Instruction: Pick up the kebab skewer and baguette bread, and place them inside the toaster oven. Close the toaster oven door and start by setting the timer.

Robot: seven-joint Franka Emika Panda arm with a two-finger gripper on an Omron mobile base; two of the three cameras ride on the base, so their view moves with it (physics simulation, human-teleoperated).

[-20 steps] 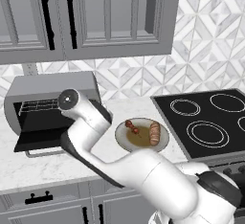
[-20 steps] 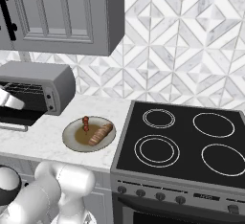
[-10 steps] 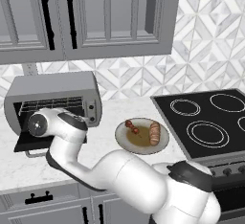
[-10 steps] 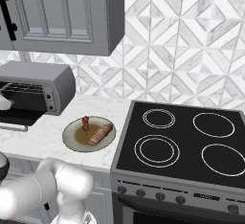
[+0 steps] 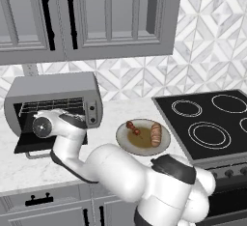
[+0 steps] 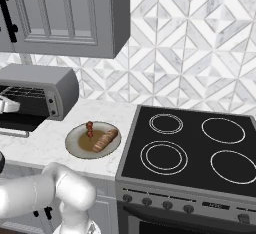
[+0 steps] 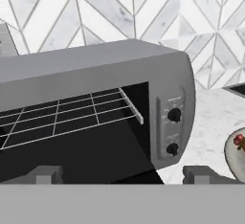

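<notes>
The toaster oven (image 5: pixel 55 99) stands at the left of the counter. Its door (image 5: pixel 48 143) is dropped open and the wire rack (image 7: pixel 72 113) is bare. My gripper (image 7: pixel 122 176) hangs in front of the oven mouth, open, with nothing between its fingertips (image 7: pixel 45 174). To the right of the oven, the kebab skewer (image 5: pixel 132 127) and the baguette bread (image 5: pixel 156 133) lie side by side on a round plate (image 5: pixel 130 145). They appear again as skewer (image 6: pixel 90 128) and baguette (image 6: pixel 105 140). Two knobs (image 7: pixel 173 132) sit on the oven's right panel.
A black cooktop (image 5: pixel 212 121) with several burner rings fills the counter's right side. Grey wall cabinets (image 5: pixel 91 17) hang above the oven. The lowered door's handle (image 5: pixel 36 155) juts out toward the counter's front edge. Bare marble lies between the oven and the plate (image 6: pixel 75 143).
My arm has swung left and down, from near the oven's right end to the front of the open oven. The jaws stayed open; the food has not moved.
</notes>
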